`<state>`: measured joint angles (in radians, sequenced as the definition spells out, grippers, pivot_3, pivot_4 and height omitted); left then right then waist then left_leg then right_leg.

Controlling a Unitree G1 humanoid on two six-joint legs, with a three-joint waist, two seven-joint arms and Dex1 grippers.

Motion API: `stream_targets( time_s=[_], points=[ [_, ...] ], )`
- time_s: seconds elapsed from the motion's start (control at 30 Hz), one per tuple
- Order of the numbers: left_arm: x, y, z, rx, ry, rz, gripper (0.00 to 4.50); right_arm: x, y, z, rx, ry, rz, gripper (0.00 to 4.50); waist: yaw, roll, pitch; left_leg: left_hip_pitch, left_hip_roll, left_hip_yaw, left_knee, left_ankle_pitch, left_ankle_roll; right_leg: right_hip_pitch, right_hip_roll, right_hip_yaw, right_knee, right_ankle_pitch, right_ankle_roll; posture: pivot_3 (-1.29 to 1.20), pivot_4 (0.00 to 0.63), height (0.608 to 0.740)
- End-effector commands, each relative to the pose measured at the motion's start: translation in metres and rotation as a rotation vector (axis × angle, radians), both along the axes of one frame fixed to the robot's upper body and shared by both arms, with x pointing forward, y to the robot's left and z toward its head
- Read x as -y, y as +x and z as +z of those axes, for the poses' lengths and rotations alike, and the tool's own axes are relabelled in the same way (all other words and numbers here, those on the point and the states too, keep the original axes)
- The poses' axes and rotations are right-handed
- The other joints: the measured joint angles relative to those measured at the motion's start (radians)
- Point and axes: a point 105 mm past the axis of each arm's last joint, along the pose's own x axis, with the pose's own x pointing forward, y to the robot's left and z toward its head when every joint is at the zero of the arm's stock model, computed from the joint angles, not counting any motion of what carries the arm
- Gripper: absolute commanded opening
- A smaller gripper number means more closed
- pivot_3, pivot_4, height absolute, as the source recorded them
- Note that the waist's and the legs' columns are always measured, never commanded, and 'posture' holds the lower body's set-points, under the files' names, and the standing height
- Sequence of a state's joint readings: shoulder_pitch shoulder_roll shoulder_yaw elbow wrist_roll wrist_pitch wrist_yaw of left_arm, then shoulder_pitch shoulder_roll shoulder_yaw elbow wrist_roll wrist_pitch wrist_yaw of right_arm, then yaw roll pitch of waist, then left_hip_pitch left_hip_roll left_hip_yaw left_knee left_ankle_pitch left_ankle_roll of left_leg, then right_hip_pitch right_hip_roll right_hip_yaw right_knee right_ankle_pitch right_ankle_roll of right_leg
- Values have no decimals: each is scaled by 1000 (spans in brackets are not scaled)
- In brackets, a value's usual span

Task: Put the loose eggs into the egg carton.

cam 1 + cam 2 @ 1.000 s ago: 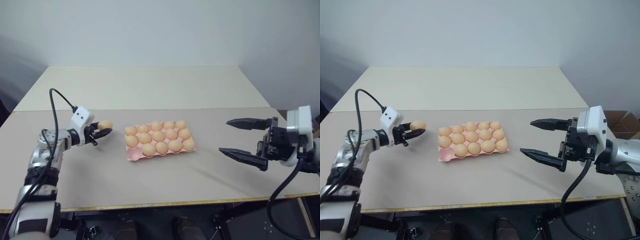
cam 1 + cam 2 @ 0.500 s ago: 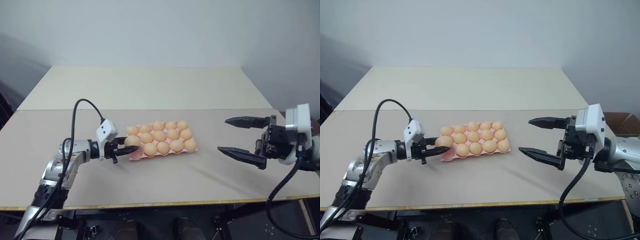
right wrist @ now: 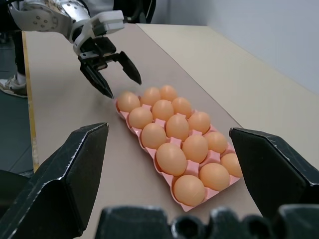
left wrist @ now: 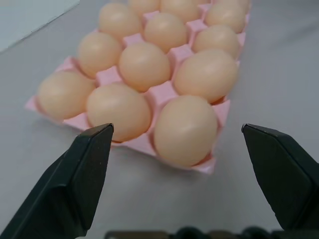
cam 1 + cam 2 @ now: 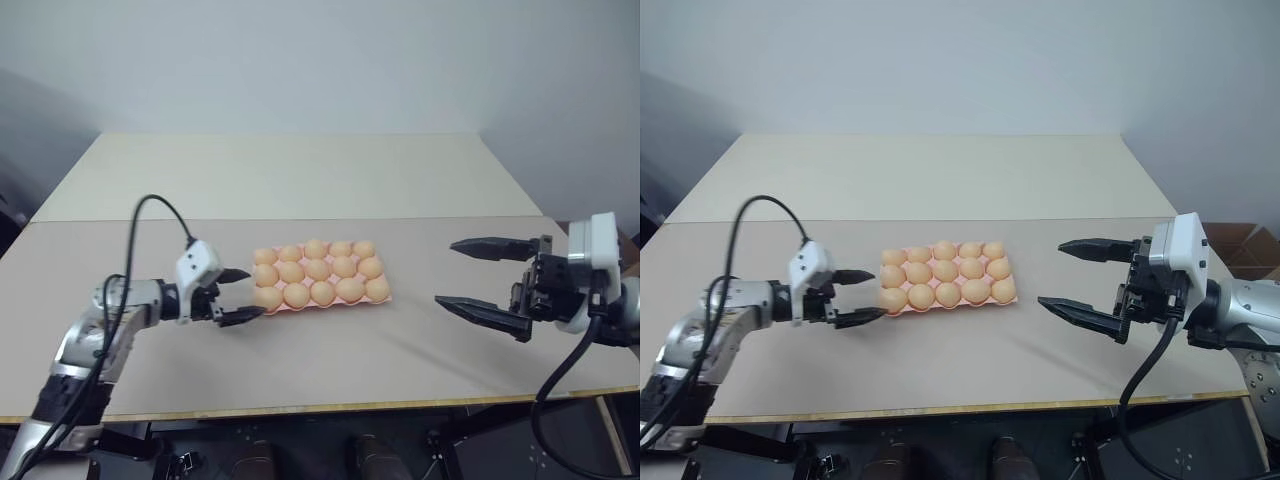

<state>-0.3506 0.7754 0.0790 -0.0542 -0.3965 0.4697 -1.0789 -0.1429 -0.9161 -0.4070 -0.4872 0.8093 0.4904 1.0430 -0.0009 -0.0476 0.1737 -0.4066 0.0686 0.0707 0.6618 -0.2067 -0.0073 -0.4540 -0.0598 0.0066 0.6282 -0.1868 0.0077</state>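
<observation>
The pink egg carton (image 5: 331, 306) lies mid-table, and every cup I can see holds a pale orange egg. Loose eggs are out of view. The egg in the near-left corner cup (image 5: 267, 297) sits just in front of my left gripper (image 5: 252, 293), which is open, empty and level with the carton's left end. In the left wrist view that egg (image 4: 185, 130) rests in its cup between the spread fingers (image 4: 84, 169), apart from both. My right gripper (image 5: 445, 272) hovers open and empty well right of the carton.
The grey table top (image 5: 330, 360) has bare room in front of the carton and between it and the right gripper. A cream table (image 5: 290, 175) adjoins behind. A black cable (image 5: 150, 215) loops up from the left wrist.
The left gripper carried an egg rightward to the carton's near-left corner cup, opened and let it go there, then drew back a little. The right arm stayed still.
</observation>
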Motion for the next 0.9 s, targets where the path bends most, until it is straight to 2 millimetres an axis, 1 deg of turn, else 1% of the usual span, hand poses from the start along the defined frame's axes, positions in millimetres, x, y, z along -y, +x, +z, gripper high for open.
stream_targets(
  time_s=[0.03, 0.1, 0.13, 0.23, 0.3, 0.6, 0.7, 0.9],
  points=[
    [-18, -10, 43, 115, -58, 20, 4489, 0, -1, 9, 45, 8, 10, 4500, 0, 0, 0, 0, 0, 0, 0, 0, 0, 0, 0, 0, 0, 0, 0, 0, 150, 740],
    [-35, -23, 53, 133, -45, 41, 4489, 1, 0, 8, 43, 8, 12, 4500, -4, 0, 0, 0, 0, 0, 0, 0, 0, 0, 0, 0, 0, -1, -2, 0, 150, 740],
    [-40, -28, 56, 141, -33, 53, 4489, 1, 0, 8, 43, 8, 13, 4500, -8, 0, 0, 0, 0, 1, 0, 0, 0, 0, 0, 0, 0, -1, -2, 0, 150, 740],
    [-60, -42, 61, 140, 7, 111, 4489, 1, 2, 6, 32, 12, 19, 4500, -11, 0, 0, 0, 0, 1, 0, 0, 0, -1, 0, 0, 0, -2, -3, 0, 150, 740],
    [-66, -51, 62, 135, 11, 147, 4489, 0, 2, 2, 17, 20, 26, 4500, -11, 0, 0, 1, 0, 1, 0, 0, 0, -1, 0, 1, 0, -3, -4, 0, 150, 740],
    [-60, -82, 59, 123, -56, 237, 4489, 2, 9, -4, -26, 17, 41, 4500, -8, 0, 0, 0, 0, 2, 0, 0, 0, -1, -1, 1, -1, -3, -5, 0, 150, 740],
    [-60, -88, 58, 119, -57, 261, 4489, 2, 11, -5, -30, 15, 50, 4500, -9, 0, 0, 1, 1, 2, 0, 0, 0, -1, -1, 1, 0, -3, -5, 0, 150, 740],
    [-60, -93, 61, 119, -61, 276, 4489, 1, 13, -6, -31, 11, 63, 4500, -9, 0, 0, 1, 0, 3, 0, 0, 0, -2, -1, 1, 0, -3, -5, 0, 150, 740]
  ],
)
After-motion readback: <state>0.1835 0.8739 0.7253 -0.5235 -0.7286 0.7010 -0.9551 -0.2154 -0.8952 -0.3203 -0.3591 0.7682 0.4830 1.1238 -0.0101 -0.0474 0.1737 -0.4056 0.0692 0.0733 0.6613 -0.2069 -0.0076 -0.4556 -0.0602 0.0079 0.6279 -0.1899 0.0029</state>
